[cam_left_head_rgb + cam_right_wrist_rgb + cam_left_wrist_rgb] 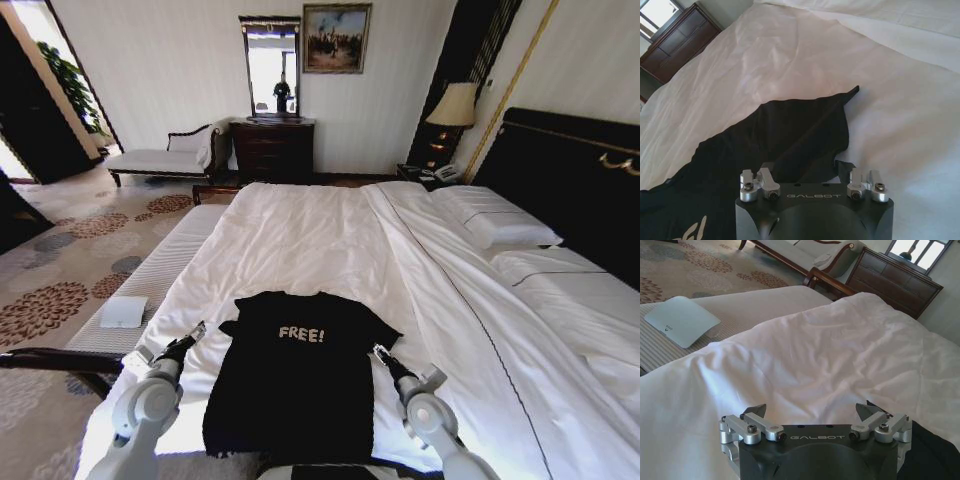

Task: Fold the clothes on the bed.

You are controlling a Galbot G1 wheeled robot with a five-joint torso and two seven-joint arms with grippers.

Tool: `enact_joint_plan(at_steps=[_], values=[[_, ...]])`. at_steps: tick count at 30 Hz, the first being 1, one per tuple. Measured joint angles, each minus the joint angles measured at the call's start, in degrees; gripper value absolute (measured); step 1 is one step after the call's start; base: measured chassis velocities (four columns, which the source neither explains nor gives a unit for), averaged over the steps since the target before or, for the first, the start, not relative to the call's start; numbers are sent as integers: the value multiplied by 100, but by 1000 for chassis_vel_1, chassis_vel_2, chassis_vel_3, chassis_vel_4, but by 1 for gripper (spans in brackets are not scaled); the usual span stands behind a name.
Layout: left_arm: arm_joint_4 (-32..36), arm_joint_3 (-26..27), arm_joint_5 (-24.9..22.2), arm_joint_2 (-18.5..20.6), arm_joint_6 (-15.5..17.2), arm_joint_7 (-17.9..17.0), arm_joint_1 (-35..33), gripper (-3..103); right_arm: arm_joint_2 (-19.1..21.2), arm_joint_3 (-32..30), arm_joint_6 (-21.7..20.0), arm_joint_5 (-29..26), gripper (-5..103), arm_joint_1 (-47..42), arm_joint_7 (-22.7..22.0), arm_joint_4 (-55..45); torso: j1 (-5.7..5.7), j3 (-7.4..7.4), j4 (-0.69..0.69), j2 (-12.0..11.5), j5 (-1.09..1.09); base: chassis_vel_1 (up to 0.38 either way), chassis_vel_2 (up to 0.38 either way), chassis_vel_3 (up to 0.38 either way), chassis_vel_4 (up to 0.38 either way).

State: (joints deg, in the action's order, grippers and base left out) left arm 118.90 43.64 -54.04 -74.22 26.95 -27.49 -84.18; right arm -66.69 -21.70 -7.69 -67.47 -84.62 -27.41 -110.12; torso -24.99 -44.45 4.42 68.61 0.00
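On bed (330,230): T-shirt (300,380) flat | left wrist: pad (682,320) on bench (740,305)

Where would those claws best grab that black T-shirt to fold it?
Probably at its two sleeves. The T-shirt lies flat on the bed, sleeves spread sideways, with the left gripper and right gripper flanking them, jaws open. Each could come in from its own outer side.
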Motion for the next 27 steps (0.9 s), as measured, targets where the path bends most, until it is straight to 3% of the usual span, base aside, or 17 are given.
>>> enact_joint_plan(at_steps=[3, 6, 9, 12, 17, 24, 27], values=[[-8, 0, 13, -16, -5, 2, -9, 100, -9, 19, -2, 5, 59, 25, 68, -1, 0, 0, 0, 0, 0, 0, 0, 0, 0], [-9, 7, 17, -24, -8, 4, -25, 100, -6, 25, -10, 3, 43, 35, 58, -61, 0, 0, 0, 0, 1, 0, 0, 0, 0], [-9, 26, 17, -22, -9, 5, -31, 100, 49, 26, -34, -20, 37, -20, -11, -199, 0, 0, 0, 0, 1, 0, 0, 0, 0], [-8, 58, 11, -3, -10, 6, -36, 100, 305, -24, -94, -224, 21, -171, -108, -601, 0, 0, 0, 0, 0, 0, 0, 0, 0], [-21, 72, 7, -12, -14, 8, -43, 100, 621, -187, -121, -457, 14, -328, -252, -1041, 0, 0, 0, 0, 0, 0, 0, 0, 0], [-25, 60, 10, -39, -16, 9, -41, 100, 652, -193, -122, -296, 24, -400, -401, -930, 0, 0, 0, 0, 0, 0, 0, 0, 0], [-24, 58, 12, -38, -16, 8, -39, 100, 545, -98, -123, -178, 40, -377, -446, -721, 0, 0, 0, 0, 0, 0, 0, 0, 0]])
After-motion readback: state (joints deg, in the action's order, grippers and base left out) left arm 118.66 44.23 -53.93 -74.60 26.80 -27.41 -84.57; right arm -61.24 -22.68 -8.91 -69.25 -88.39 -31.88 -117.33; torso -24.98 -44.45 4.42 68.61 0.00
